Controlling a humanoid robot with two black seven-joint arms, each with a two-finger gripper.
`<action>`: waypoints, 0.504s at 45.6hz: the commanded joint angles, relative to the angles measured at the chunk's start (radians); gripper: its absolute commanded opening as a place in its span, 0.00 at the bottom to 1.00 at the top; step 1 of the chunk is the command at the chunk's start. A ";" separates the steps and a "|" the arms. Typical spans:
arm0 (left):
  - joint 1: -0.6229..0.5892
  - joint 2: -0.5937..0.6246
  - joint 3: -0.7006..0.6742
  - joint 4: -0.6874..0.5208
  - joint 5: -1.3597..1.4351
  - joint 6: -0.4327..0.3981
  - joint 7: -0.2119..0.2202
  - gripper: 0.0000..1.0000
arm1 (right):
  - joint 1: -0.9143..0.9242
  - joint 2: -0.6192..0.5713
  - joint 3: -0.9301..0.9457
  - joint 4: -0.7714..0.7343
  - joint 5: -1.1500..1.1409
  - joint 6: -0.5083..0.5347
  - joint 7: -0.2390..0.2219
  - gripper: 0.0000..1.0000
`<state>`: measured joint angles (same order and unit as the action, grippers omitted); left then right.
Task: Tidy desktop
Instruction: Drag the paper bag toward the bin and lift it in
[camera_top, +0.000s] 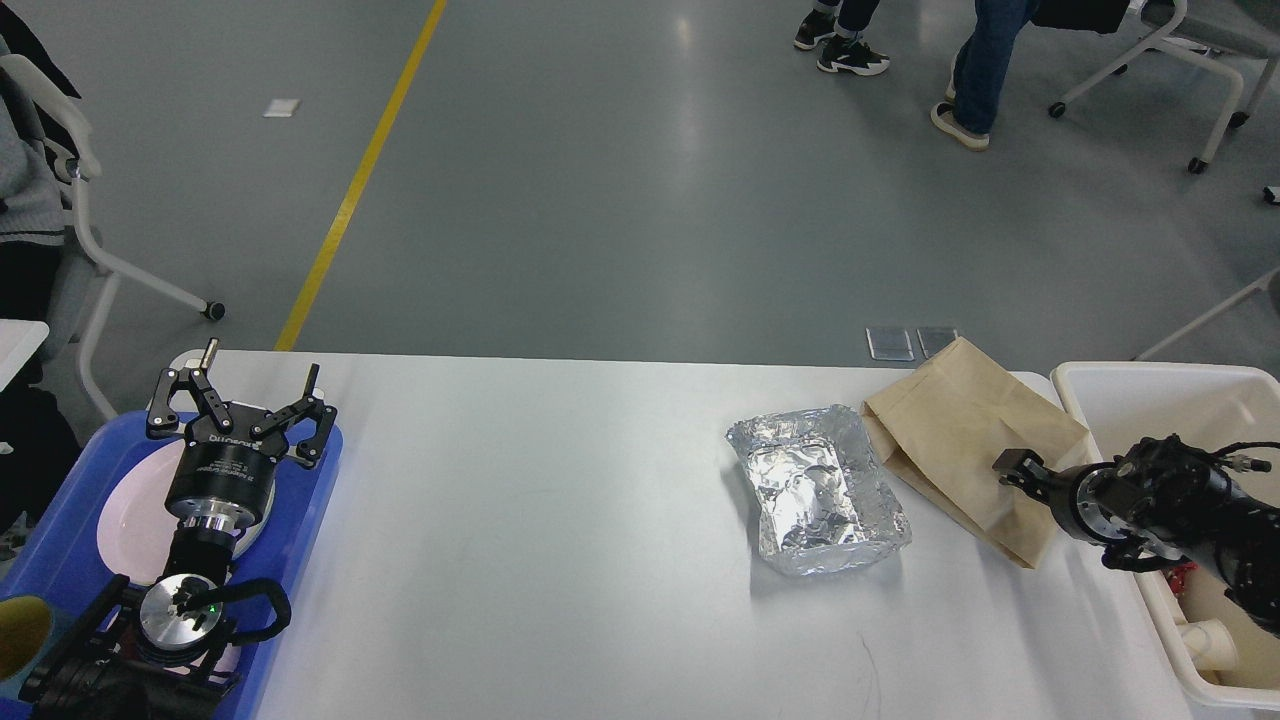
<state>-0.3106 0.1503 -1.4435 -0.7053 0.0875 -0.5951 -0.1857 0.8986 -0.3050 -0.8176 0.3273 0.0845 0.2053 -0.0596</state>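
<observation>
Left gripper (243, 392) is seen hovering over the blue tray (300, 500), jaws spread wide; the white worktop (540, 540) fills the middle, with a foil container (818, 490) and brown paper bag (960, 440) on it; right gripper (1012, 467) sits at the bag's edge, jaws too dark to tell

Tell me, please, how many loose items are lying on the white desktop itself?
2: a foil container right of centre on the desktop, and a brown paper bag beside it, towards the bin. None appears hidden.
</observation>
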 joint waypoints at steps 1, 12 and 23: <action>-0.001 0.000 0.000 0.001 0.000 0.001 0.000 0.96 | -0.023 0.011 0.024 0.004 0.000 -0.066 0.000 0.99; -0.001 0.000 0.000 0.000 0.000 0.000 0.000 0.96 | -0.049 0.009 0.087 0.007 0.001 -0.101 0.000 0.41; -0.001 0.000 0.000 0.001 0.000 0.000 0.000 0.96 | -0.063 0.009 0.092 0.010 0.001 -0.104 -0.002 0.00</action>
<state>-0.3115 0.1503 -1.4435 -0.7055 0.0875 -0.5951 -0.1857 0.8391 -0.2964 -0.7265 0.3367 0.0858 0.1044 -0.0606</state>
